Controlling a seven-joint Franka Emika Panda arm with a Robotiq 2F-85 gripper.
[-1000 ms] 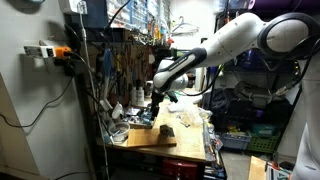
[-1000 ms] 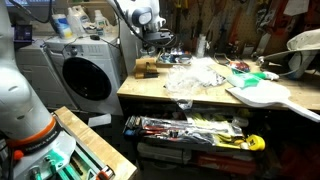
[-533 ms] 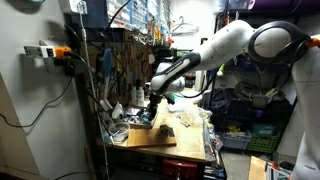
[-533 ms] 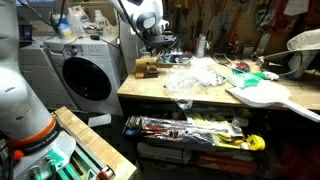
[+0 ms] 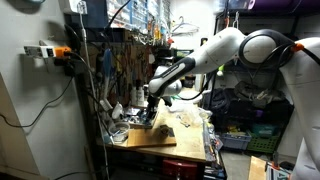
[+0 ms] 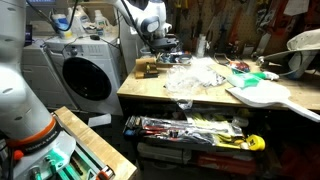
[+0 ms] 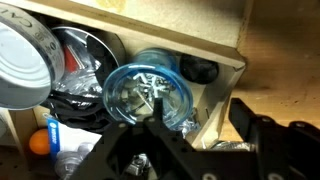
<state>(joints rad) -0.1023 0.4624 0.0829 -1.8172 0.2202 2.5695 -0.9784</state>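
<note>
**While tool hangs apart by the blue jar: knock and slip risks**

Since nothing is clamped between its jaws, the tool (image 7: pixel 185 140) reads as fairly wide, sitting low centre in the wrist view. A round clear plastic jar with a blue rim (image 7: pixel 150 93), holding screws and metal bits, is at frame centre just above the tool. It is inside an open pale wooden box. A shiny silver tin can (image 7: pixel 28 65) is at upper left, just beside the jar. A small orange ball (image 7: pixel 38 142) is at lower left, and dark clutter lies around.

In an exterior view the tool (image 6: pixel 160 45) is at the upper-left corner of the wooden desk (image 6: pixel 200 92), near a brown wooden block (image 6: pixel 147 68).

Risks, as a judgement:
- The jar sits left of the tool's centre, so an uneven pinch could squirt the smooth wall out, or tip the jar and spill the screws.
- The space is tight, so a finger may clip the can or the box wall.
</note>
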